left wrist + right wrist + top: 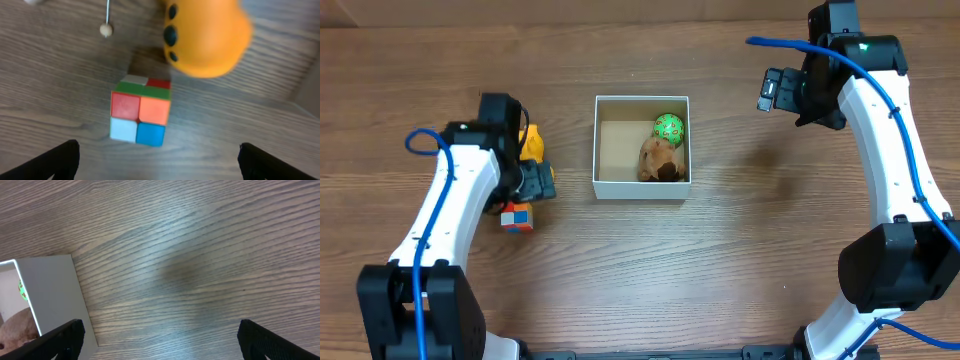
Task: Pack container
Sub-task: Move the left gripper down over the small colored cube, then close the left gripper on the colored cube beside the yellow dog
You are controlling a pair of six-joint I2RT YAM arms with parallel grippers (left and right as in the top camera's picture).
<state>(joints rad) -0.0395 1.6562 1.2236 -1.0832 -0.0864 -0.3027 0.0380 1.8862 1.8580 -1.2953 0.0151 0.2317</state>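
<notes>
The container (642, 188), a white-walled square box with a brown floor, sits mid-table and holds a green patterned ball (669, 127) and a brown plush toy (659, 159). Its wall also shows in the right wrist view (55, 295). A multicoloured cube (517, 216) lies left of the box; it sits ahead of my open left gripper (159, 162) in the left wrist view (140, 115). An orange-yellow toy (530, 142) lies just beyond the cube, seen also in the left wrist view (205, 37). My right gripper (157, 340) is open and empty, raised right of the box.
A small bead on a thin stick (105, 30) shows at the top of the left wrist view. The wooden table (770, 250) surrounds everything.
</notes>
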